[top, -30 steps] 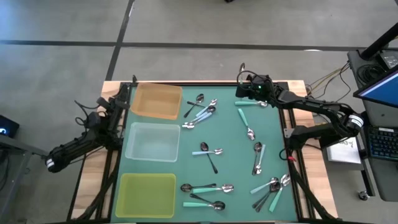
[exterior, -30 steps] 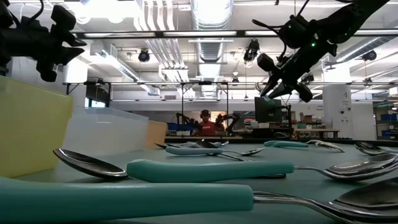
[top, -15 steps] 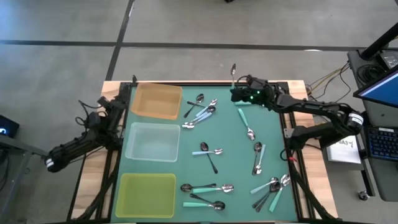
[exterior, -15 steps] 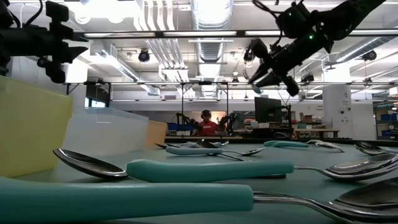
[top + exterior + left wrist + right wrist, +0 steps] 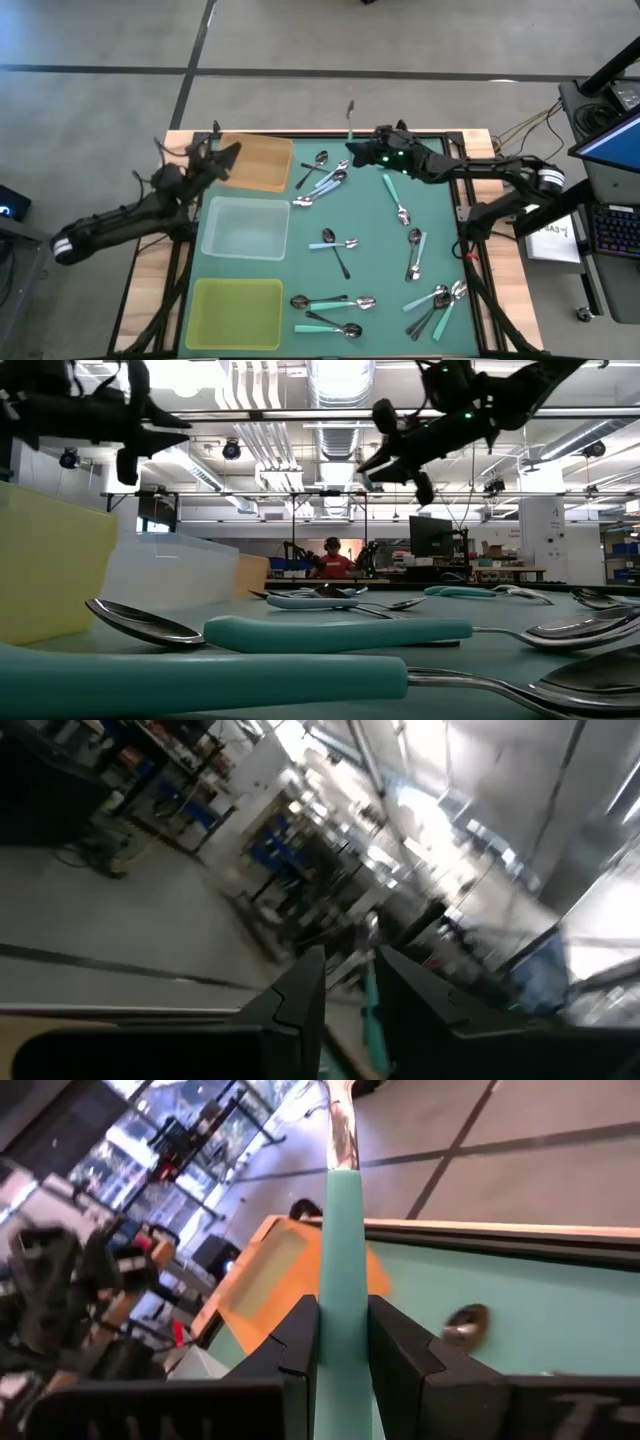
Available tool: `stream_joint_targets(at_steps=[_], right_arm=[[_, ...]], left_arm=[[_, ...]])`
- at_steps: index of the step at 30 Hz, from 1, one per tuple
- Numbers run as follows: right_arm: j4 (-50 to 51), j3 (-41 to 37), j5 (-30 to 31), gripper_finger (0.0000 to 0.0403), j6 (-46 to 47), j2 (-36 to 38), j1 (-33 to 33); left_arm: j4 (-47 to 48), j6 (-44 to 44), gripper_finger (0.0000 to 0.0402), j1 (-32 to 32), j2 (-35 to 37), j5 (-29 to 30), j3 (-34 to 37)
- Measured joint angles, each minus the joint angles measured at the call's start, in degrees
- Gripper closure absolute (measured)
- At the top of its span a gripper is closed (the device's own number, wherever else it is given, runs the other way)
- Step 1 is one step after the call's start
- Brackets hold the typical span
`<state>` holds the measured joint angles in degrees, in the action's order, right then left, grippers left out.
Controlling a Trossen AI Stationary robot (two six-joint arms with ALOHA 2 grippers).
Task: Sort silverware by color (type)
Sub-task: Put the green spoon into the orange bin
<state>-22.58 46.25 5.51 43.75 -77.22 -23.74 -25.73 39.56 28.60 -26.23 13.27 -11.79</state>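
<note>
My right gripper (image 5: 337, 1342) is clamped on the mint-teal handle of a small metal-bowled spoon (image 5: 340, 1220), held in the air at upper centre of the high view, right of the shallow orange square tray (image 5: 262, 176). Only the right wrist view shows the pads (image 5: 303, 1342) pressing the handle. My left gripper (image 5: 226, 154) hovers over that tray's left edge; in the left wrist view its fingers stand slightly apart, gripping nothing. The remaining spoons (image 5: 333, 241) lie scattered on the green mat (image 5: 375, 255). I read no labels.

Mint-teal spoon handle (image 5: 343, 1250), orange tray (image 5: 252, 161)
</note>
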Motion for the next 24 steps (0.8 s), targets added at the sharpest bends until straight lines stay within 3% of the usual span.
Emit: stream_joint_targets(at_steps=[5, 11, 15, 24], right_arm=[[2.1, 8.6, -2.8, 0.0353, -3.0, -7.8, 1.0], [19.2, 24.0, -3.0, 0.0353, -8.9, -16.6, 1.6], [24.3, 32.9, -3.0, 0.0353, -12.2, -21.5, 1.5], [24.2, 45.0, -5.8, 0.0343, -16.6, -28.3, 1.5]], left_arm=[[11.2, -8.3, 0.0326, 0.0, -8.9, -0.8, -9.3], [23.8, -15.3, 0.0326, 0.0, -16.0, -5.4, -18.1], [22.9, -17.1, 0.0326, 0.0, -18.6, -8.1, -18.2], [8.9, -15.8, 0.0326, 0.0, -24.9, -8.0, -12.6]])
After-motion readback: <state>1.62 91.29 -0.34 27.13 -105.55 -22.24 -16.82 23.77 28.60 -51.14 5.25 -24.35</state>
